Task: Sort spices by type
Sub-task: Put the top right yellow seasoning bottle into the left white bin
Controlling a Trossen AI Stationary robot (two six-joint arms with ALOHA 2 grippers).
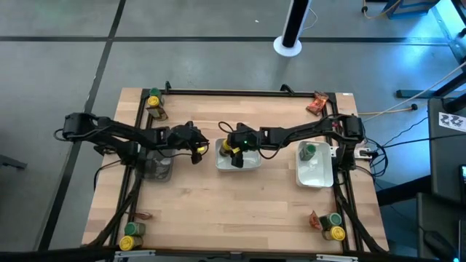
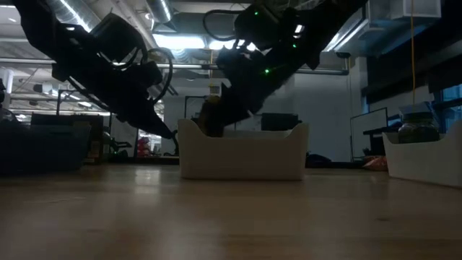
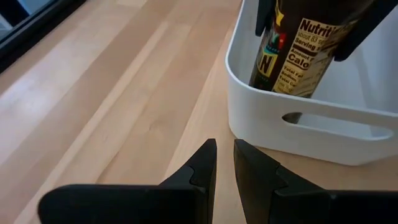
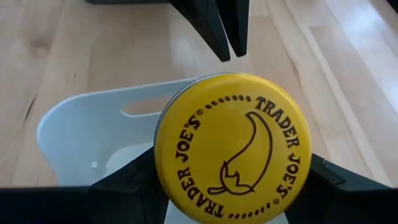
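Note:
A spice jar (image 3: pixel 292 50) with a yellow lid (image 4: pixel 233 146) and a dark label sits tilted inside the middle white tray (image 1: pixel 251 166), with my right gripper (image 1: pixel 231 153) shut on it. My left gripper (image 3: pixel 224 144) is shut on nothing, low over the bare wood just left of that tray (image 3: pixel 298 124). It also shows in the right wrist view, beyond the tray (image 4: pixel 224 31). A green-lidded jar (image 1: pixel 309 151) stands in the right white tray (image 1: pixel 314 175). My right gripper pinches the jar's two opposite sides (image 3: pixel 277 37) between its fingers (image 4: pixel 124 180), which lie along the jar from its lid end. The fingers slant down from the table's right. The jar tilts with its lid toward the wrist. Its lower end is inside the tray, hidden by the tray wall.
A clear grey bin (image 1: pixel 156 167) sits under the left arm. More jars and packets lie at the corners: far left (image 1: pixel 154 102), far right (image 1: pixel 317 104), near left (image 1: pixel 131 233), near right (image 1: pixel 331 225). Bare wood lies between the trays and the near edge.

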